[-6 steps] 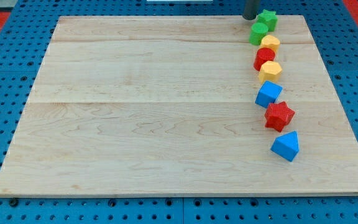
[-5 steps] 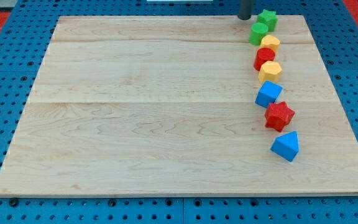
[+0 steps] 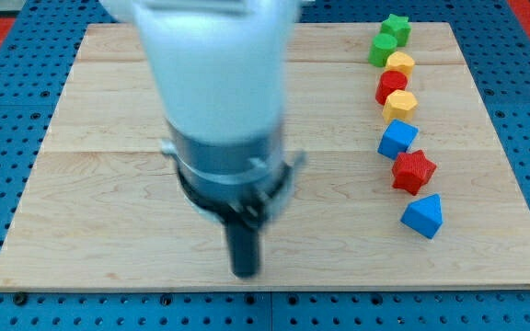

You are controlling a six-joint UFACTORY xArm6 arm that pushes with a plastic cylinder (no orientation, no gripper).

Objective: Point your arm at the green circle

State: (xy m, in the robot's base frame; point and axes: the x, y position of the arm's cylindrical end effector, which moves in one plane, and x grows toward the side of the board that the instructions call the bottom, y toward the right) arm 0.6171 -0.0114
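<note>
The green circle (image 3: 383,49) sits near the view's top right on the wooden board (image 3: 109,184), just below the green star (image 3: 396,28). My arm now fills the view's middle as a large blurred white and dark body. My tip (image 3: 244,272) is near the board's bottom edge, far to the left of and below the green circle, touching no block.
A column of blocks runs down the right side below the green circle: a yellow block (image 3: 399,64), a red block (image 3: 392,85), a yellow block (image 3: 400,105), a blue cube (image 3: 397,139), a red star (image 3: 413,171), a blue block (image 3: 422,216).
My arm was at the top edge beside the green star; now it has swung to the board's middle bottom. No block has moved.
</note>
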